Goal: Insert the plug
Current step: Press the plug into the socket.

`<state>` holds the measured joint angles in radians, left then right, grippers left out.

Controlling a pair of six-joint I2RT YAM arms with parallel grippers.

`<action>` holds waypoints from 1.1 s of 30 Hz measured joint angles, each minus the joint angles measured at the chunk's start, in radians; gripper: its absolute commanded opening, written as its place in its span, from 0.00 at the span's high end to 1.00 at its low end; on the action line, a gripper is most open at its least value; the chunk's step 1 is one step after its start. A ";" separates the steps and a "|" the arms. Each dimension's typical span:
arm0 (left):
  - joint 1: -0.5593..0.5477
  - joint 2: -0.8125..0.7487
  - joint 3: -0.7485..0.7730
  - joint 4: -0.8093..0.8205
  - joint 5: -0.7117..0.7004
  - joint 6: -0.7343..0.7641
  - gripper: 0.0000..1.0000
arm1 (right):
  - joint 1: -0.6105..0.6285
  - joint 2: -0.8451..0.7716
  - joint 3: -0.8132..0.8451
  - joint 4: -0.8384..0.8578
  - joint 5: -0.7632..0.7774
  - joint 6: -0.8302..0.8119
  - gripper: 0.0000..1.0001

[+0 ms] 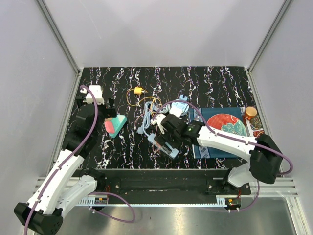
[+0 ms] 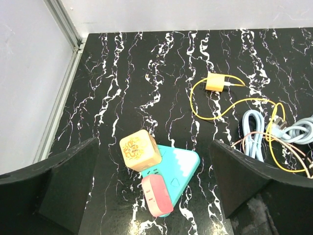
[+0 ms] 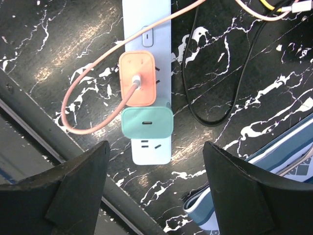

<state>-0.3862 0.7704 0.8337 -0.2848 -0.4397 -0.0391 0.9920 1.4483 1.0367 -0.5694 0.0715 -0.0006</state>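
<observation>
Right claw [image 3: 155, 169] hovers over the power strip [image 3: 146, 19] at near-centre of the tabletop [image 1: 220, 83], fingers spread wide, gripping nothing. Teal plug [image 3: 147, 122] sits on the strip, butted against the orange plug [image 3: 138, 78], which has a pink cable [image 3: 73, 112] looping out. Can't tell if the teal one is fully seated.

Left claw [image 2: 154, 147] is also spread wide and holds nothing, above a teal wedge [image 2: 185, 161] left of the strip. A wooden cube [image 2: 140, 149] and a pink adapter [image 2: 156, 195] rest on it.

Farther out: light-blue cable coil [image 1: 146, 120], then yellow charger [image 1: 138, 91] with its yellow cord. Right side: red plate [image 1: 226, 122] on a blue mat [image 1: 208, 115].
</observation>
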 measured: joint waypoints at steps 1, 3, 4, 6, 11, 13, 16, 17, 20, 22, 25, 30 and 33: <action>0.000 -0.003 -0.006 0.003 0.000 0.005 0.01 | -0.007 0.009 0.000 0.008 -0.011 -0.013 0.19; 0.000 -0.003 -0.016 0.003 0.002 0.009 0.01 | -0.019 0.024 0.000 0.020 -0.026 -0.033 0.20; 0.000 -0.003 -0.021 0.004 0.003 0.013 0.01 | -0.025 0.033 0.002 0.026 -0.037 -0.043 0.20; 0.000 -0.003 -0.026 0.004 0.006 0.014 0.01 | -0.031 0.057 0.010 0.032 -0.055 -0.058 0.21; 0.000 -0.005 -0.032 0.010 0.008 0.025 0.01 | -0.033 0.124 0.037 0.042 -0.085 -0.087 0.30; 0.000 -0.005 -0.035 0.010 0.007 0.033 0.01 | -0.033 0.145 0.042 0.049 -0.092 -0.093 0.35; 0.000 -0.005 -0.039 0.010 0.007 0.043 0.01 | -0.033 0.159 0.044 0.049 -0.093 -0.100 0.51; 0.000 -0.005 -0.039 0.010 0.007 0.046 0.01 | -0.033 0.161 0.044 0.049 -0.093 -0.101 0.56; 0.000 -0.005 -0.039 0.010 0.007 0.051 0.01 | -0.033 0.164 0.046 0.050 -0.100 -0.104 0.85; 0.000 -0.005 -0.040 0.010 0.006 0.055 0.01 | -0.033 0.164 0.045 0.049 -0.103 -0.105 0.98; 0.000 -0.005 -0.040 0.011 0.006 0.060 0.01 | -0.034 0.162 0.037 0.058 -0.106 -0.109 1.00; 0.000 -0.001 -0.040 0.011 0.006 0.066 0.01 | -0.034 0.141 0.000 0.102 -0.111 -0.116 1.00; 0.000 -0.001 -0.040 0.013 0.006 0.066 0.01 | -0.036 0.132 -0.016 0.121 -0.118 -0.121 1.00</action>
<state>-0.3862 0.7696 0.7937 -0.2722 -0.4339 0.0273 0.9562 1.5799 1.0206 -0.4484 -0.0467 -0.1219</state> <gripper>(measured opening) 0.987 0.507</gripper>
